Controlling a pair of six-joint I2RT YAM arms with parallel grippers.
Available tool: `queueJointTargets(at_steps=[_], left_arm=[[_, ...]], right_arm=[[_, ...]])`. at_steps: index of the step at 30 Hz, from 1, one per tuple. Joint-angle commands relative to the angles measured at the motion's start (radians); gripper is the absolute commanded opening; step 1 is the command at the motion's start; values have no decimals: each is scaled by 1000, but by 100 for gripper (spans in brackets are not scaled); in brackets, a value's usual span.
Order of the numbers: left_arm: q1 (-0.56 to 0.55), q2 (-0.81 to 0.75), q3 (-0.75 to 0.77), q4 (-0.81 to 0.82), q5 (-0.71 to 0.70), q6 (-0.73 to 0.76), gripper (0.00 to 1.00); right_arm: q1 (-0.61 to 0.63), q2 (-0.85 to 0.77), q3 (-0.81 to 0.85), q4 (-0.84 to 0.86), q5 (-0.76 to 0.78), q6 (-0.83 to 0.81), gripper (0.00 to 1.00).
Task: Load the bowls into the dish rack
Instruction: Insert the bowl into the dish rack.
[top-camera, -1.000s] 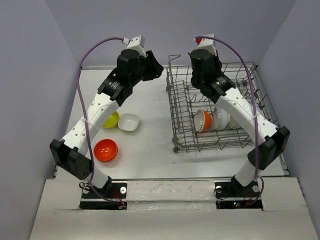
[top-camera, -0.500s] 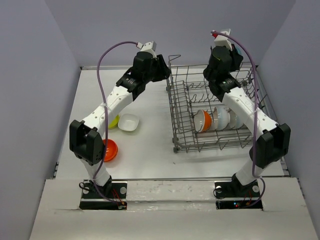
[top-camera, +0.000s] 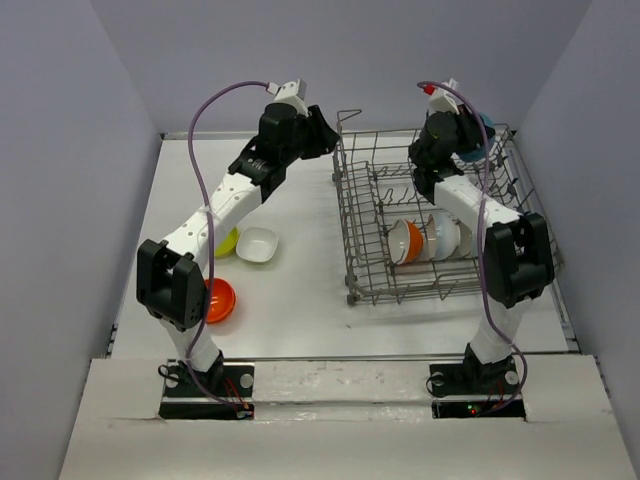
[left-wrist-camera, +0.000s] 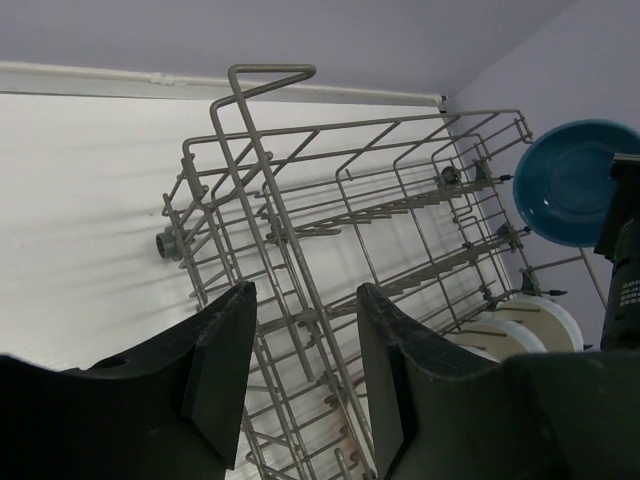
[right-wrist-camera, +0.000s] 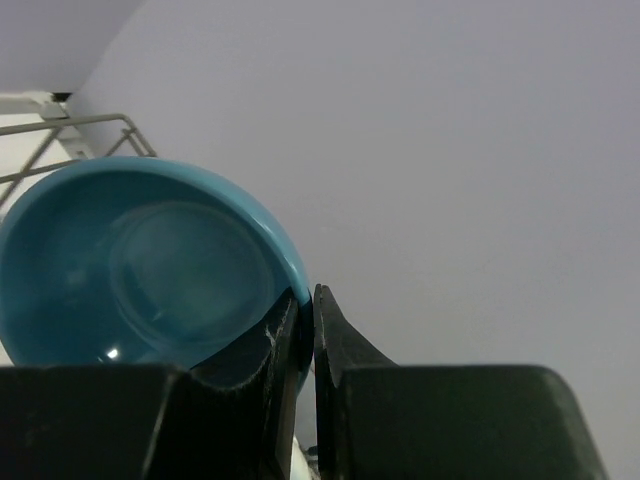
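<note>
The grey wire dish rack (top-camera: 365, 225) stands on the right of the table and fills the left wrist view (left-wrist-camera: 300, 215). It holds an orange-red bowl (top-camera: 404, 243) and white bowls (top-camera: 443, 236) on edge. My right gripper (top-camera: 468, 138) is shut on the rim of a blue bowl (right-wrist-camera: 150, 260), held above the rack's back right part (left-wrist-camera: 568, 182). My left gripper (left-wrist-camera: 305, 370) is open and empty, above the rack's back left corner (top-camera: 318, 135). A yellow-green bowl (top-camera: 226, 240), a squarish white bowl (top-camera: 257, 244) and an orange-red bowl (top-camera: 213, 300) lie on the table at the left.
The rack's raised corner handle (left-wrist-camera: 270, 75) stands just beyond my left fingers (left-wrist-camera: 222, 370). A grey back wall and side walls close in the table. White table surface (top-camera: 300, 290) lies between the loose bowls and the rack.
My right gripper has swung right and back with the blue bowl. My left arm has reached right toward the rack's back left corner.
</note>
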Motion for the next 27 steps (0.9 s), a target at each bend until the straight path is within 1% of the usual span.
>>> queueJointTargets(at_steps=[1,4,5,7,14,17,20,27], left_arm=[[35,-86,-36,109,48,14,54],[57,-89,-46,125,75,11,54],[64,-89,-53,134,81,8,54],[70,-88,-60,143,103,3,54],[81,-80,-77,162,137,-3,54],[81,-88,-85,165,143,-2,54],[81,-92,-91,168,147,0,54],[81,-94,-92,171,152,4,54]], right_arm=[[-69,-9,9,189,16,-29,1],[-98,8,-22,284,4,-56,1],[-113,14,-49,375,1,-110,1],[-127,15,-80,470,-7,-145,1],[-176,46,-129,519,-15,-118,1],[-199,60,-143,493,-22,-60,1],[-222,90,-155,519,-21,-46,1],[-231,153,-178,688,-10,-110,1]])
